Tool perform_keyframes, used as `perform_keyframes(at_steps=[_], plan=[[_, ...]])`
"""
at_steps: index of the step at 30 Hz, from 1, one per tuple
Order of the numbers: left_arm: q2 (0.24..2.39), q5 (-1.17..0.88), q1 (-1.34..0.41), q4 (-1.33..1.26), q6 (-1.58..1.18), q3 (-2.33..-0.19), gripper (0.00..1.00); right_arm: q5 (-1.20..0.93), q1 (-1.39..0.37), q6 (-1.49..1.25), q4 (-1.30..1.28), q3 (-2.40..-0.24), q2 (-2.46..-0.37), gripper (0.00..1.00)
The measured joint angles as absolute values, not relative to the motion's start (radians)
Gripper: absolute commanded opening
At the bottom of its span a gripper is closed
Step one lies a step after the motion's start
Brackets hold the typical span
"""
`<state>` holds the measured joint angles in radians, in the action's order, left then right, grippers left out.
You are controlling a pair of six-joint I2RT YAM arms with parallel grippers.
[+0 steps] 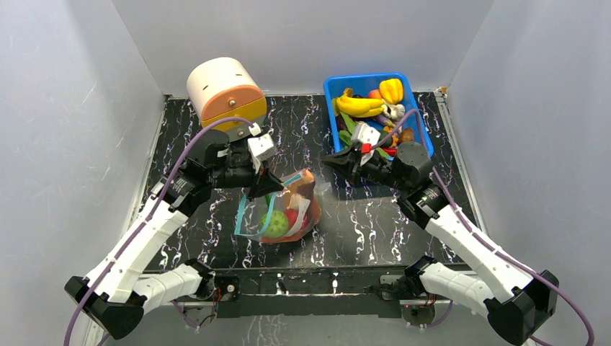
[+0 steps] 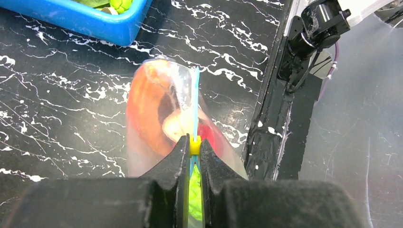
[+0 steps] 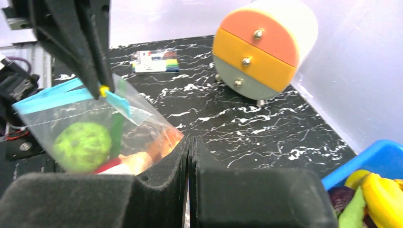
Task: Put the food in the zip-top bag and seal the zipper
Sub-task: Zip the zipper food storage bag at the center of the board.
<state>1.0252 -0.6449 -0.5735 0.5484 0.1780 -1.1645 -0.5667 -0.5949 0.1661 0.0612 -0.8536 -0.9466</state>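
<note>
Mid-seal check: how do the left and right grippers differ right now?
The left gripper is clamped on the zipper at its yellow slider; the right gripper is shut on nothing. The left one holds the mouth edge of the zip-top bag up; the right one sits beside the blue bin. Both have their jaws closed.

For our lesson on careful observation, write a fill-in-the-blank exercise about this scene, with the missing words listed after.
The left gripper is shut on the ____ of the zip-top bag. The right gripper is shut and holds ____. The bananas lie in a bin coloured ____.
Missing words: zipper; nothing; blue.
</note>
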Motion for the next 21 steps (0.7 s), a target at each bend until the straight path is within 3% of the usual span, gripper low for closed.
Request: perform_keyframes(at_steps=[3,4,9,11,21], plan=[[1.015,-0.640,-0.573,0.555,0.175,-1.155,0.00,-0.582,-0.554,0.139,0.099,-0.853,-0.944,0.04],[1.012,-0.639,-0.572,0.555,0.174,-1.152,0.00,-0.612,-0.542,0.139,0.107,-0.854,-0.947,0.14],[1.007,-0.643,-0.572,0.551,0.170,-1.143,0.00,-0.828,-0.532,0.196,0.084,-0.865,-0.997,0.44],[1.007,-0.652,-0.572,0.544,0.171,-1.143,0.00,-0.886,-0.534,0.220,0.071,-0.865,-1.005,0.52],[1.066,-0.716,-0.572,0.480,0.172,-1.177,0.00,-1.063,-0.547,0.290,0.084,-0.958,-1.062,0.52]])
